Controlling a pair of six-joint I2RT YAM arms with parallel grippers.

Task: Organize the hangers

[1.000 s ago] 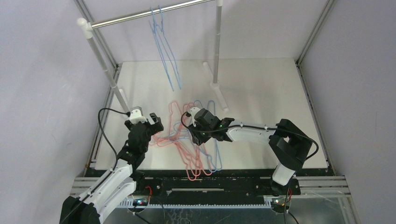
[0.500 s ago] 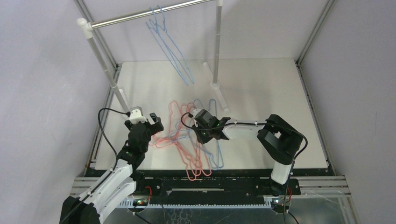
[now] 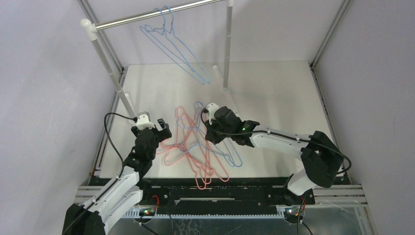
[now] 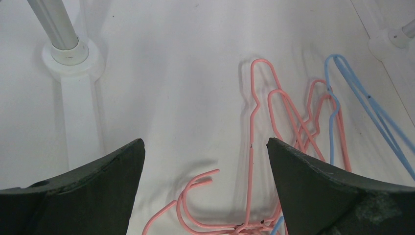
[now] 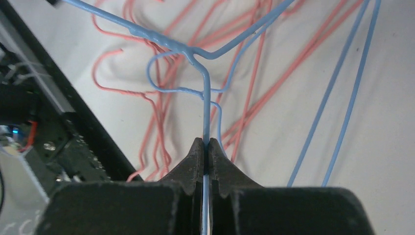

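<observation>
Pink hangers (image 3: 183, 139) and light blue hangers (image 3: 230, 152) lie tangled on the white table between the arms. My right gripper (image 5: 206, 142) is shut on the thin wire of one blue hanger (image 5: 206, 88), just below its twisted neck; from above, that gripper (image 3: 211, 136) sits over the pile. Pink hangers (image 5: 147, 122) lie underneath it. Two more blue hangers (image 3: 171, 44) hang on the silver rail (image 3: 137, 19). My left gripper (image 4: 205, 142) stands wide open above pink hooks (image 4: 195, 196) at the pile's left edge (image 3: 164, 129), touching nothing.
The rail's white posts (image 3: 110, 63) (image 3: 227, 44) stand at the back; the left post's base (image 4: 73, 54) is just ahead of my left gripper. Aluminium frame bars and grey walls close in the table (image 3: 284, 98). A black rail (image 3: 220, 191) runs along the near edge.
My right gripper has shut on the blue hanger's wire and risen a little. The blue hangers on the rail have swung round. The left arm is still.
</observation>
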